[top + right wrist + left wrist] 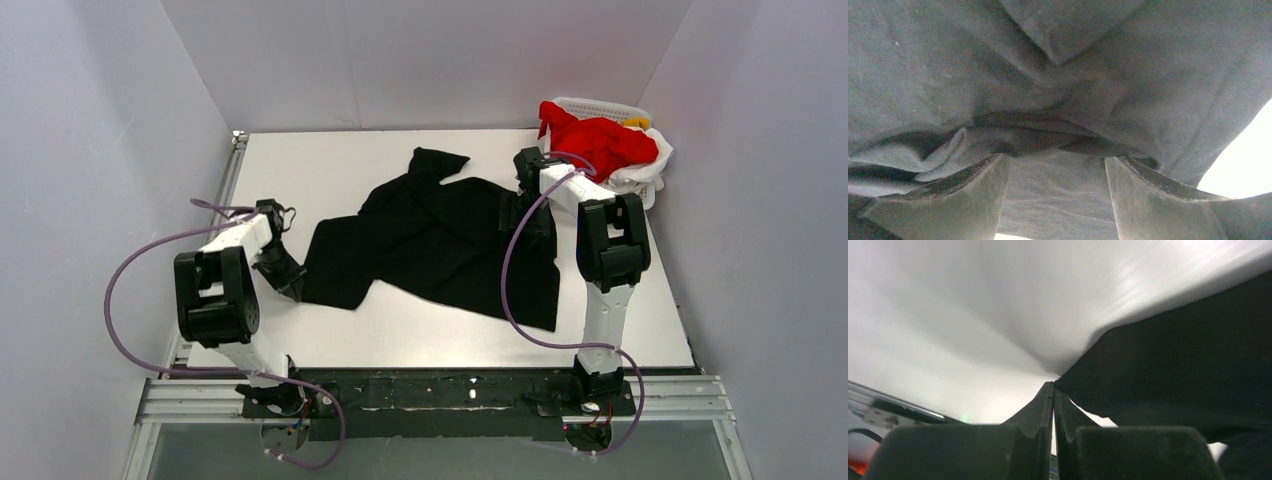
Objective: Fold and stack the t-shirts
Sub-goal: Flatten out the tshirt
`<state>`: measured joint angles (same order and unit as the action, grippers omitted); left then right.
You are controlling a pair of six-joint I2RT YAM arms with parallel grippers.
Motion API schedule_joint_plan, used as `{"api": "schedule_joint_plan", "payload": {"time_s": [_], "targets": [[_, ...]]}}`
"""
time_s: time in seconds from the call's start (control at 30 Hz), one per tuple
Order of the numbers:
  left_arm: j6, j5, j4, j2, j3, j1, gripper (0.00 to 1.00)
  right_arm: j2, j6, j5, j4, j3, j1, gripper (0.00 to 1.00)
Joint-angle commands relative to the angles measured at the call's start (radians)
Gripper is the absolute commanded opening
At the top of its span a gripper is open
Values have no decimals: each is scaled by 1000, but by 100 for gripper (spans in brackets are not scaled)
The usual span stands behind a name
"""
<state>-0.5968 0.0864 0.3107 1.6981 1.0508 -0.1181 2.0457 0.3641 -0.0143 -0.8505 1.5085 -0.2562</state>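
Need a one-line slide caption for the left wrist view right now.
Left gripper shut, pinching a corner of the large black cloth t-shirt just above the white table.

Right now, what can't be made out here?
Basket contents, top view: red shirt covers them; yellow shirt a sliver.
Right gripper, wrist view: open; black shirt folds hide most of the table.
Left gripper, wrist view: shut on the shirt's corner; fingers hide how much is caught.
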Motion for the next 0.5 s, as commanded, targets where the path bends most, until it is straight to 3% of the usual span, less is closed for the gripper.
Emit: {"api": "schedule_joint_plan", "payload": {"time_s": [0.0,0.13,0.3,0.33,0.4,0.47], "targets": [[-148,-82,89,-165,-170,47,0,8,-87,89,31,138,51,76],[-211,-31,107,-330,-305,147,0,-88,-68,127,17,126,65,77],[-211,-12,130,-401,-342,159,0,-270,-12,137,39,-36,66,78],[-204,0,151,-403,-324,160,4,-306,1,147,41,-73,66,79],[-191,20,181,-409,-287,160,36,-375,26,166,44,-147,66,79],[-186,38,204,-424,-265,159,48,-444,40,176,64,-227,66,80]]}}
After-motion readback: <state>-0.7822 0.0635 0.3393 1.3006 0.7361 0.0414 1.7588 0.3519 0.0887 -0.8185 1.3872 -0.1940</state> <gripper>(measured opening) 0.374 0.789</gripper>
